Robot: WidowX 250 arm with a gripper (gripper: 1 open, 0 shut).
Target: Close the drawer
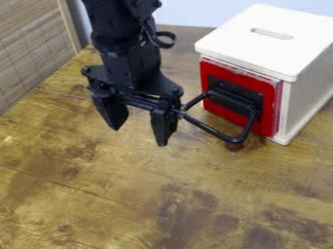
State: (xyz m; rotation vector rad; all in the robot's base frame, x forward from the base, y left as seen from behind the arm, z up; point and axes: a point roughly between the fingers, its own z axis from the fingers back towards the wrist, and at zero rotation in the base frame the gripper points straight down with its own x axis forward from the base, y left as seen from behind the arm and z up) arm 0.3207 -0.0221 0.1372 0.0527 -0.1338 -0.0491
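We are watching the black tool hovering above the wood-grained table, its two fingers spreading wide with nothing between them and pointing down. The red drawer is sitting in the front of the white cabinet, to the right of the tool in the camera view. Its black loop handle is sticking out toward the tool. A slot is showing on the cabinet's top, and a slatted wooden panel is standing at the upper left.
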